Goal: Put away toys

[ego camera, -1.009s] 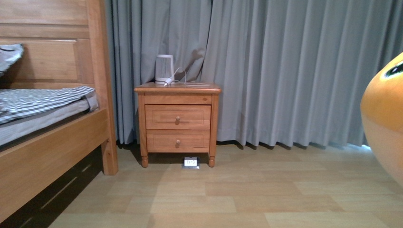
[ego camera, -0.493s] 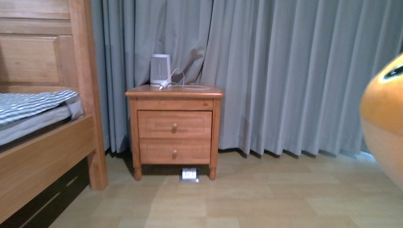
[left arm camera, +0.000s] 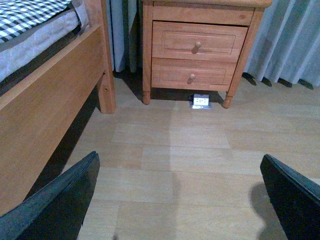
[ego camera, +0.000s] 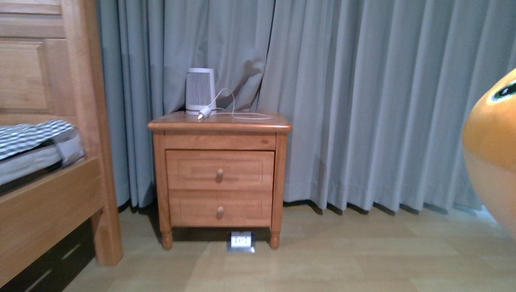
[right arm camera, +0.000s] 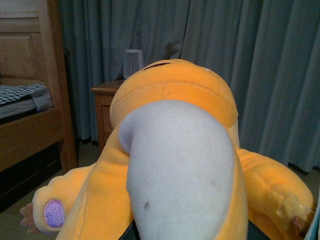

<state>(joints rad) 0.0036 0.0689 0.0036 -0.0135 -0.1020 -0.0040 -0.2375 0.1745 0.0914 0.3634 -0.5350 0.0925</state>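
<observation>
Facing nightstand (ego camera: pixel 219 176), bed (ego camera: pixel 42 201) left, plush (ego camera: pixel 493 152) right.

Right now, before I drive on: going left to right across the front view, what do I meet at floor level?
wooden bed → nightstand. The curtain runs behind both of them, so it has no place in the order.

left fingers (left arm camera: pixel 62 200) spread wide over wood floor (left arm camera: pixel 190 150); nightstand (left arm camera: pixel 200 45) stands beside bed frame (left arm camera: pixel 50 85).
</observation>
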